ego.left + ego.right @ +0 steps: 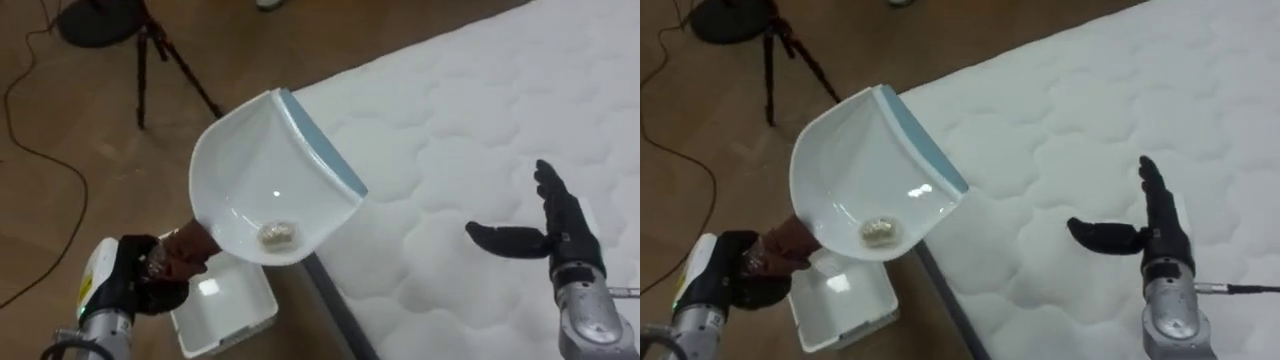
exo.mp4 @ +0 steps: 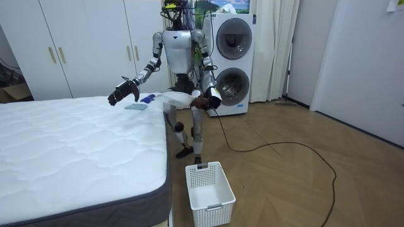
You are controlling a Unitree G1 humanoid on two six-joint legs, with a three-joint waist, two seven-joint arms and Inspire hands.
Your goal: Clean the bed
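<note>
Beside the bed (image 1: 450,120), my left hand (image 1: 150,272) grips the dustpan (image 1: 250,165), crumb (image 1: 275,235) inside; my right hand (image 1: 560,238) hangs spread and empty above the bed. Tipping out is not yet done, I judge.

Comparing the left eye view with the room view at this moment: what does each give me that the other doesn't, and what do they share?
Left eye view: a small crumpled scrap lying inside the dustpan, and a tripod on the floor beyond it. Room view: the robot standing at the bed's side, stacked washing machines behind it, wardrobes, and a bluish item on the mattress. Both: the left hand curled round the dustpan's handle, the right hand open above the mattress, and the white basket on the floor by the bed.
</note>
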